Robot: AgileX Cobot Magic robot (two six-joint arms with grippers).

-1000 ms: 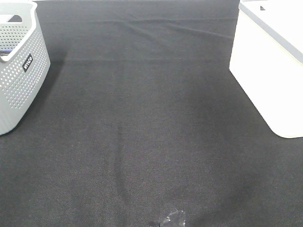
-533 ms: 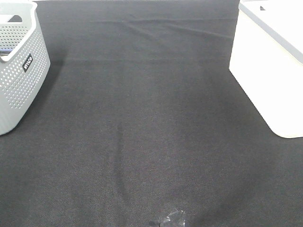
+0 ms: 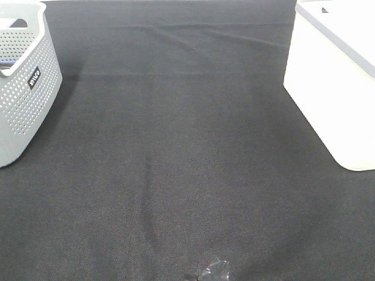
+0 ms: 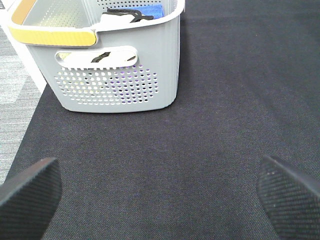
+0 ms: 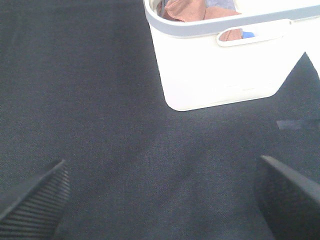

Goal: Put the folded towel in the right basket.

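Note:
The right basket [image 3: 334,88] is white and stands at the right edge of the black cloth. In the right wrist view [image 5: 220,60] it holds a reddish-brown cloth [image 5: 185,9] beside a pale blue one. No towel lies on the table. My left gripper [image 4: 160,200] is open and empty, its fingers [image 4: 30,192] wide apart over the bare cloth in front of the grey basket [image 4: 115,75]. My right gripper [image 5: 160,200] is open and empty, short of the white basket. Neither gripper shows in the exterior view.
The grey perforated basket [image 3: 23,82] stands at the left edge and holds a blue cloth [image 4: 147,11] and white-and-black items. A small shiny scrap [image 3: 212,272] lies at the front edge. A strip of tape [image 5: 295,123] lies near the white basket.

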